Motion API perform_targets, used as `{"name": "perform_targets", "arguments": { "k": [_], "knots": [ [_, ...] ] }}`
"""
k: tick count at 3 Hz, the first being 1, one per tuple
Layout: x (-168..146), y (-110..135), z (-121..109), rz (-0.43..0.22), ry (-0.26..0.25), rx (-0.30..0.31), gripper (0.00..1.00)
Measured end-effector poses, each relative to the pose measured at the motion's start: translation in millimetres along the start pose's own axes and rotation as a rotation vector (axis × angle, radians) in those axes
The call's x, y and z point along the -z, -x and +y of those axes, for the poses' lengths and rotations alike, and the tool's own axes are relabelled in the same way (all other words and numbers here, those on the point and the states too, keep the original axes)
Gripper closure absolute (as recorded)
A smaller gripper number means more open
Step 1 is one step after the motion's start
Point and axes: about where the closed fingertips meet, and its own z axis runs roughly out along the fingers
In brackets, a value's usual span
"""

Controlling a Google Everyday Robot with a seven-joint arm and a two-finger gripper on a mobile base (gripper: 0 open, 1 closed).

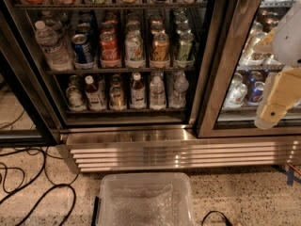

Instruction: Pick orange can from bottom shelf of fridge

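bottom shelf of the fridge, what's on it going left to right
pale drink container, red-labelled bottle, orange can, white-labelled bottle, clear bottle, second clear bottle; claw far right, past them all

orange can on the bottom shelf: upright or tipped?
Upright: the orange can stands on the bottom shelf, silver top up, between two bottles. The pincer hangs far right, clear of it.

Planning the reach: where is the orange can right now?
The orange can sits on the bottom shelf of the fridge, third from left between two small bottles; the gripper hangs at far right.
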Motion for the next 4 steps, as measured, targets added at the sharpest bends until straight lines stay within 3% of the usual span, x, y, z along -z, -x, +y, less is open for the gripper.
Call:
{"name": "perform_targets", "arguments": {
  "k": [2,3,4],
  "knots": [
    [-8.5,0.2,2.7,-0.009,0.007,-0.020,0.00],
    [-34.0,5.0,13.6,-0.018,0.049,-0.029,0.00],
    [-74.3,12.8,32.7,-0.035,0.156,-0.050,0.00]
  ]
}}
